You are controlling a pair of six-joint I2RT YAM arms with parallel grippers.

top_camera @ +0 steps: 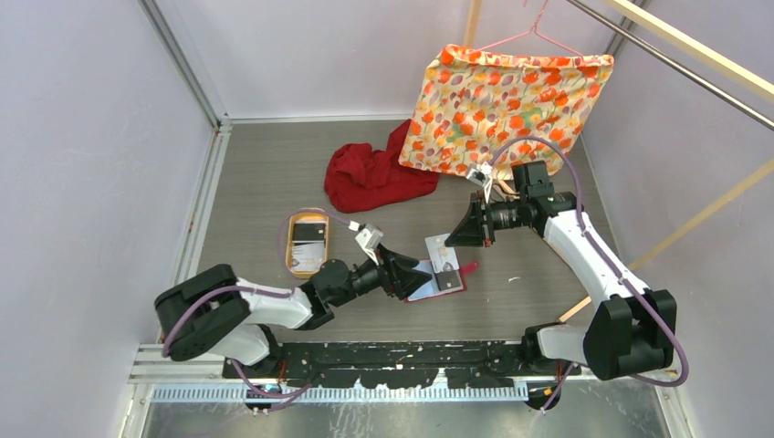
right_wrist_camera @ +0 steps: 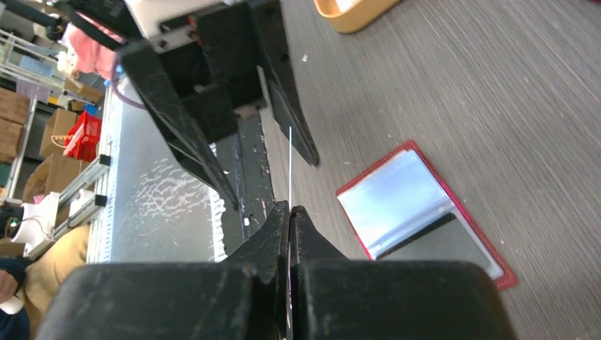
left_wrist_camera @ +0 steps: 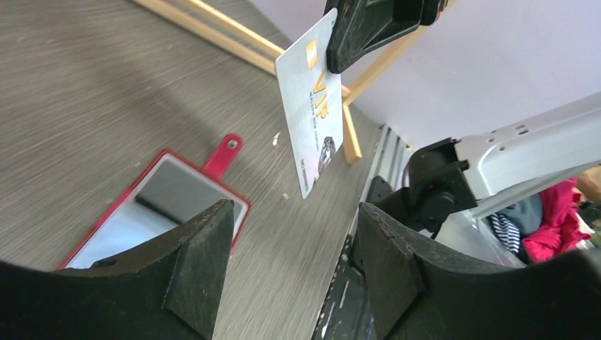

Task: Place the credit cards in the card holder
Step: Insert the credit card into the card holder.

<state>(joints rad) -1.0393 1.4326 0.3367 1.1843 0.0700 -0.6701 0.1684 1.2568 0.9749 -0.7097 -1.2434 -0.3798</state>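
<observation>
The red card holder (top_camera: 427, 290) lies open on the table, its snap tab (top_camera: 468, 268) pointing right. It also shows in the left wrist view (left_wrist_camera: 159, 202) and the right wrist view (right_wrist_camera: 418, 212), with a pale clear pocket and a dark pocket. My right gripper (top_camera: 456, 237) is shut on a whitish VIP credit card (left_wrist_camera: 310, 117) and holds it upright above the holder; the card is edge-on in the right wrist view (right_wrist_camera: 290, 163). My left gripper (top_camera: 418, 271) is open and empty, at the holder's left edge, its fingers (left_wrist_camera: 198, 262) spread.
A tan oval tray (top_camera: 308, 244) with more cards sits left of the holder. A red cloth (top_camera: 370, 176) and a floral bag (top_camera: 507, 100) on a hanger lie at the back. Wooden rods (left_wrist_camera: 234, 35) run along the right.
</observation>
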